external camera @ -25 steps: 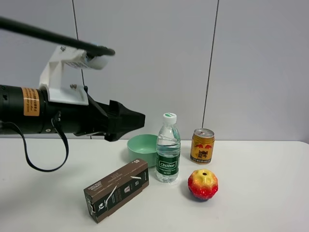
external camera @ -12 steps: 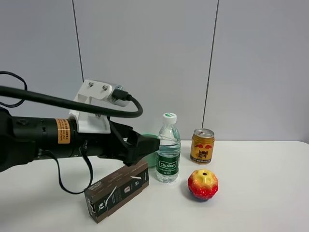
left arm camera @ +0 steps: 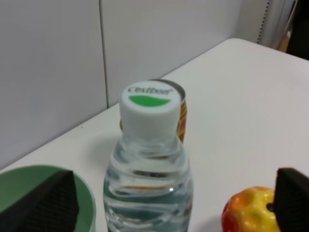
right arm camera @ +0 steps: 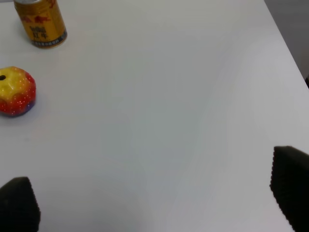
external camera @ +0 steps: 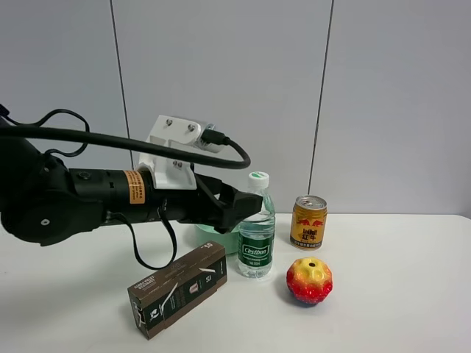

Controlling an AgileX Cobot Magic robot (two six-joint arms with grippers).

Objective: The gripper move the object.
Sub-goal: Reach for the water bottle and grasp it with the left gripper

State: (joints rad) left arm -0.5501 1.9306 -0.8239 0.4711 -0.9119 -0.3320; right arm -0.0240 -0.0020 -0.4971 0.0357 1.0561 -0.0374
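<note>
The clear water bottle [external camera: 256, 234] with a white cap and dark green label stands upright on the white table. My left gripper [external camera: 249, 205], a black claw with a white bracket and an orange label band, reaches in from the left at the bottle's shoulder height. In the left wrist view the bottle [left arm camera: 147, 164] stands between the open fingers [left arm camera: 54, 203] of the gripper [left arm camera: 171, 205], without visible contact. My right gripper [right arm camera: 154, 203] is open and empty over bare table, and does not show in the exterior high view.
A gold drink can [external camera: 309, 221] stands right of the bottle. A red and yellow apple-shaped toy [external camera: 309, 280] lies in front of the can. A green bowl [external camera: 209, 232] sits behind my left gripper. A dark brown carton [external camera: 178, 288] lies at the front left.
My left arm has moved right and slightly down toward the bottle, so the claw tips now reach its neck. The bottle and the other objects have not moved.
</note>
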